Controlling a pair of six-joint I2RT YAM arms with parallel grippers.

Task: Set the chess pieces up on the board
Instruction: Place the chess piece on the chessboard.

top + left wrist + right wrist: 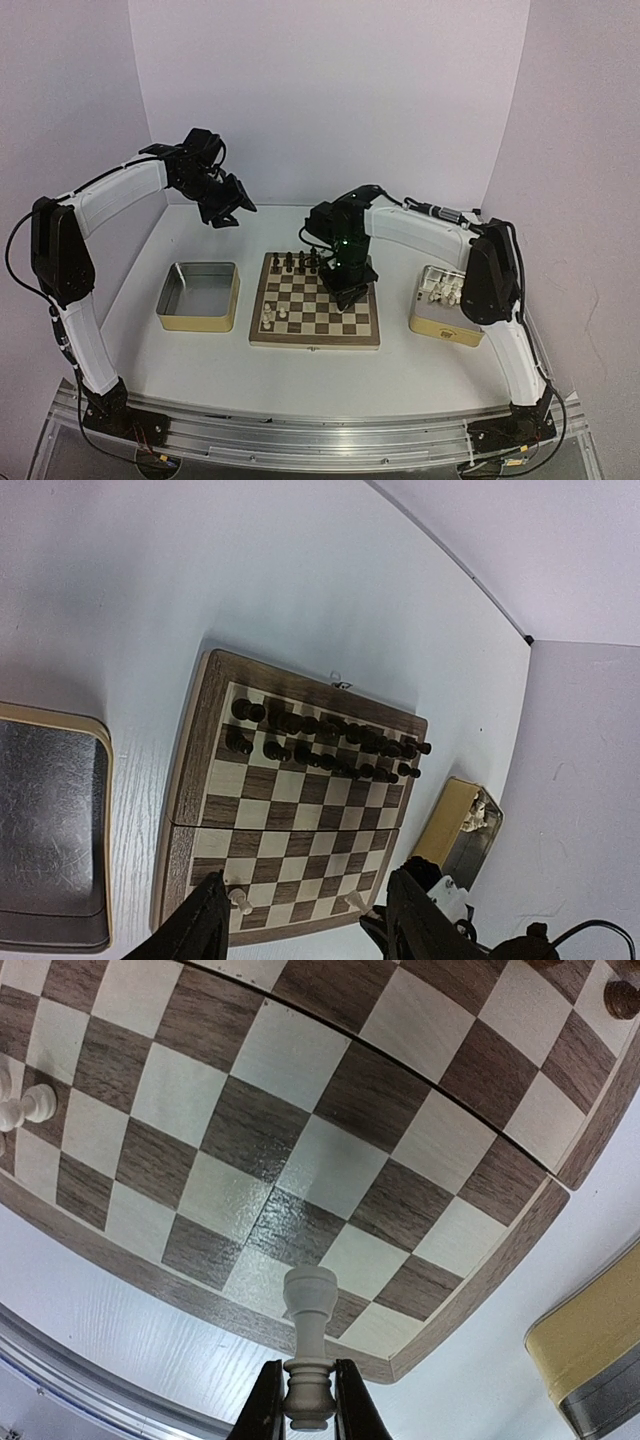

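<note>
The left gripper hangs high over the tabletop's far-left corner, its fingers spread with nothing between them. A metal tin sits near the left edge. The board lies mid-table, with dark pieces lining its far edge and a few cream chess pieces at its near-left corner. The right gripper pinches a cream piece near its top over the board's near-right part. A second tin by the right edge holds more of them.

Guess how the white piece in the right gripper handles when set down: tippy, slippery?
Probably tippy: the white piece is tall and slender with a narrow waist, pinched at one end by the right gripper. Likely rigid and light, being only about as tall as a board square is wide. If it falls, its round profile would probably roll.
</note>
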